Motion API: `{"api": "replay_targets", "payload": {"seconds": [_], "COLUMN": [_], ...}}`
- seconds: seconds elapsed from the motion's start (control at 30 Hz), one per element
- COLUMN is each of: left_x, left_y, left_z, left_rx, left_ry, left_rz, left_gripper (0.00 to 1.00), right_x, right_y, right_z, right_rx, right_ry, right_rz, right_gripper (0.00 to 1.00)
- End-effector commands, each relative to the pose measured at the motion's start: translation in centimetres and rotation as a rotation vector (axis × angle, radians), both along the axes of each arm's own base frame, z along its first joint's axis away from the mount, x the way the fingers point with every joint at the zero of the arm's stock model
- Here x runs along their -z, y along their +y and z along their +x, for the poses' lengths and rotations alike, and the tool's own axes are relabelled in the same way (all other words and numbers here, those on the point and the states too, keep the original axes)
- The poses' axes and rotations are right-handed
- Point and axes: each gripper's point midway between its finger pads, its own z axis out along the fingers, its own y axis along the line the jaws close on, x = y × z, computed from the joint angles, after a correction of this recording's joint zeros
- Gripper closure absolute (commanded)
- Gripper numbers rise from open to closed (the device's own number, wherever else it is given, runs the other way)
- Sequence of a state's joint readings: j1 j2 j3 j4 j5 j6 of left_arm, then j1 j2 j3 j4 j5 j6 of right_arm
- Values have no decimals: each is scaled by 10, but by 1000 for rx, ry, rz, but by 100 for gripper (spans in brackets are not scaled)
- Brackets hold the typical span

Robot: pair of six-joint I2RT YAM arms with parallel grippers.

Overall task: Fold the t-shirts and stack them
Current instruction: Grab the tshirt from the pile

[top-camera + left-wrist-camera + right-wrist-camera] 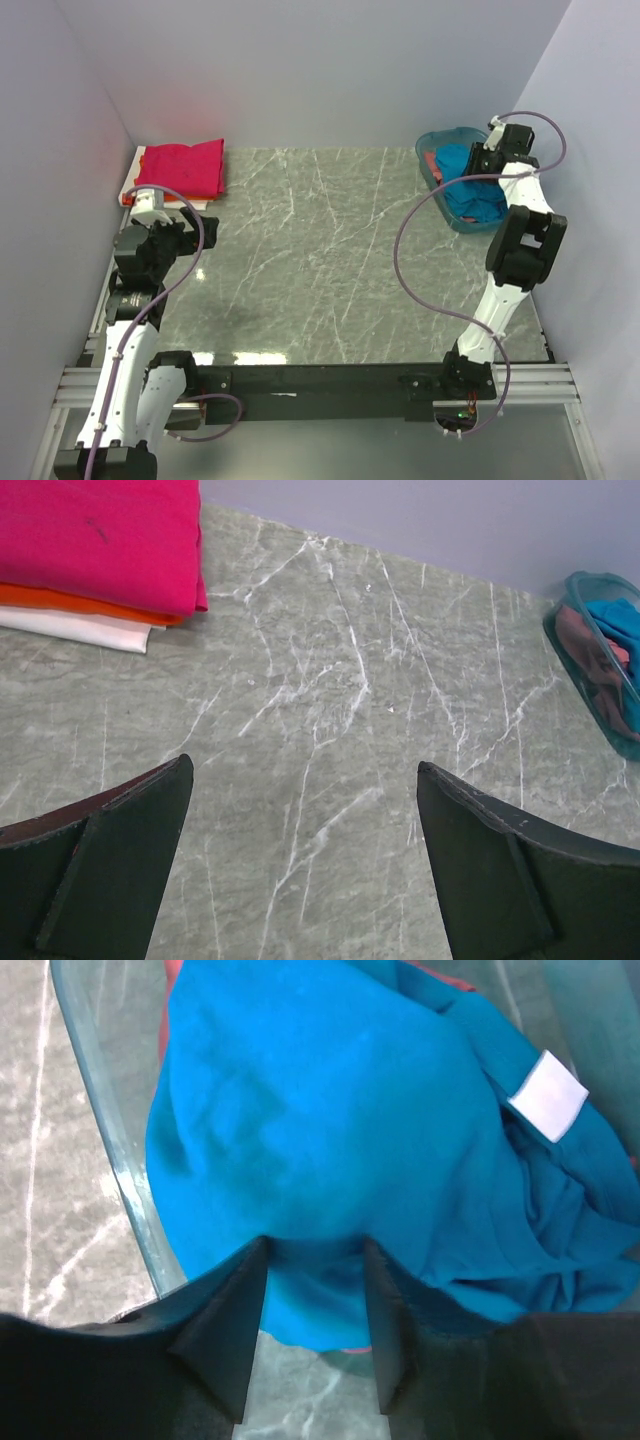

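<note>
T-shirt (pixel 330 1130), teal-blue, in basket (pixel 118 1170), right gripper (pixel 315 1247) astride fold

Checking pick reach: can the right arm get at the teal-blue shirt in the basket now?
Probably yes: the right fingers flank a bulge of the teal-blue shirt, topmost in the basket, nothing covering it.

The left arm (pixel 120 345) and the right arm (pixel 495 300) are built from white links joined by black joint housings. A grey-purple cable (pixel 398 243) is looped along each arm. Both bases are bolted to a black crossbar (pixel 320 380) on silver rails (pixel 545 385). The left claw (pixel 305 763) and the right claw (pixel 315 1245) are fitted with dark, matte, wedge-shaped fingers (pixel 120 850).
</note>
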State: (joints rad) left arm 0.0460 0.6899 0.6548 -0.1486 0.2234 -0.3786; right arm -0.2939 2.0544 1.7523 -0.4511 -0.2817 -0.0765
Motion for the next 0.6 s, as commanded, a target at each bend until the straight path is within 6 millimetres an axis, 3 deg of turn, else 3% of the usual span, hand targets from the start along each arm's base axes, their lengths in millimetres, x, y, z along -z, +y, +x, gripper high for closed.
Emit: {"api": "replay_targets", "payload": {"seconds": [0.0,0.03,0.07,0.13,0.17,0.2,0.27,0.3,0.33,0.37,0.4,0.47,0.5,0.57], "left_x": [-3,-2,-2,-1,-1,1,0,2,2,1,2,2,1,1], "left_y": [-1,-1,-1,-1,-1,0,0,-1,-1,-1,-2,-1,-1,-1], "left_z": [1,1,1,2,2,3,3,3,3,3,3,3,3,3], "left_rx": [7,4,4,5,5,4,2,6,6,6,10,9,9,7], "left_ry": [-7,-6,-3,2,2,8,6,11,11,9,13,12,9,7], "left_rz": [9,9,9,9,9,10,9,10,10,10,8,9,10,12], "left_gripper": [1,1,1,1,1,0,0,1,1,0,0,1,1,0], "right_x": [-15,-13,-12,-10,-15,-32,-32,-59,-48,-59,-84,-95,-117,-141], "right_y": [12,16,17,20,20,22,33,35,43,47,57,69,77,86], "right_z": [11,11,12,6,6,2,-10,-20,-34,-39,-49,-66,-77,-89], "right_rx": [-43,-50,-51,-61,-63,-69,-104,-104,-120,-132,-142,-159,-168,-176], "right_ry": [-38,-35,-34,-33,-56,-95,-123,-183,-167,-201,-257,-285,-336,-381], "right_rz": [3,2,0,-9,-29,-54,-109,-151,-165,-194,-217,-222,-228,-215], "right_gripper": [55,61,74,88,100,100,100,100,100,100,100,100,100,100]}}
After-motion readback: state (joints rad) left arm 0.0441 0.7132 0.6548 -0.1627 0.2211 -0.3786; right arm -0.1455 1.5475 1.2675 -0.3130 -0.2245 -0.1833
